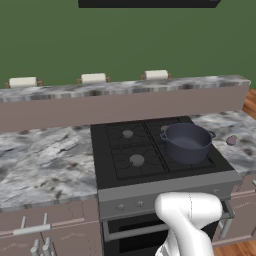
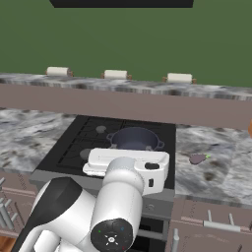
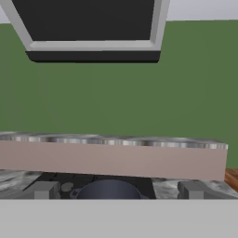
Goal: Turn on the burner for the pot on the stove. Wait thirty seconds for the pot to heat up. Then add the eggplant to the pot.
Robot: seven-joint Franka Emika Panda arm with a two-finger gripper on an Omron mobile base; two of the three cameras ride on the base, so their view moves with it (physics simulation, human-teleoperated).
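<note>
On black four-burner stove [image 1: 145, 155]: deep dark blue-grey pot [image 1: 187, 142] sitting, awaiting heat; small purple eggplant [image 1: 231, 140] lying near on marbled desk [image 1: 45, 160]; claw [image 3: 116, 195] gaping wide, holding nothing.

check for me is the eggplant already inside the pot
No, the eggplant lies on the marble counter to the right of the stove, apart from the pot.

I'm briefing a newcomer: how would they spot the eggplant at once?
Find the black stove set in the marbled counter. Right of the dark pot, on the counter, lies the eggplant: a small dull purple lump, far smaller than the pot.
</note>
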